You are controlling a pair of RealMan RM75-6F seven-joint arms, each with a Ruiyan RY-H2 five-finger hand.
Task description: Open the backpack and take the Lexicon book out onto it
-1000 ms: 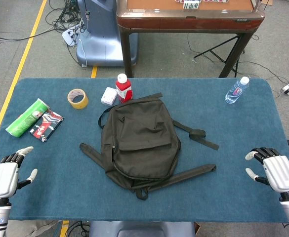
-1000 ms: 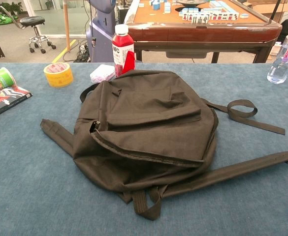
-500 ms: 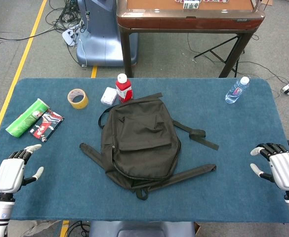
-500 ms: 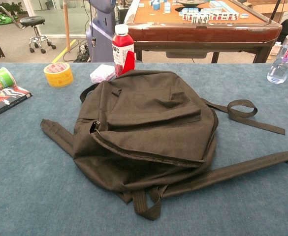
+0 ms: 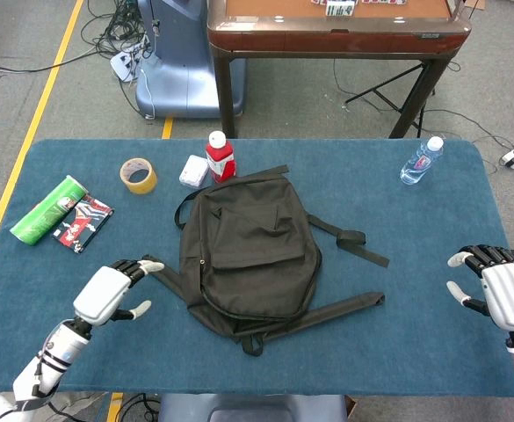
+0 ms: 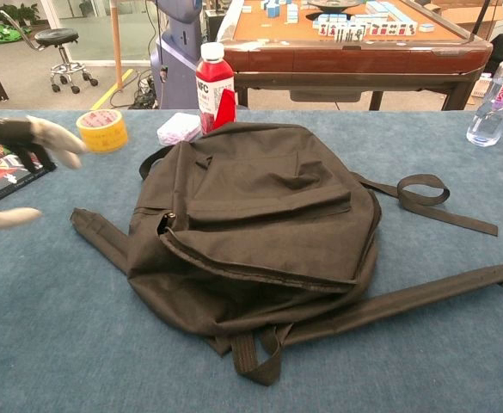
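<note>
A black backpack [image 5: 248, 255] lies flat and closed in the middle of the blue table, also filling the chest view as the backpack [image 6: 260, 224]. Its straps trail out to the left, right and front. No Lexicon book is visible. My left hand [image 5: 112, 293] hovers open just left of the bag's left strap, fingers spread toward it; in the chest view the left hand [image 6: 15, 163] appears blurred at the left edge. My right hand [image 5: 498, 294] is open at the table's right edge, far from the bag.
Behind the bag stand a red bottle [image 5: 220, 156] and a small white packet [image 5: 193, 170]. A tape roll [image 5: 138, 175], a green can [image 5: 47, 209] and a booklet [image 5: 83, 221] lie at the left. A water bottle [image 5: 421, 161] stands at the back right.
My left hand has moved right and forward from the table's left front corner toward the backpack. The right hand has drifted slightly right. The backpack has not moved.
</note>
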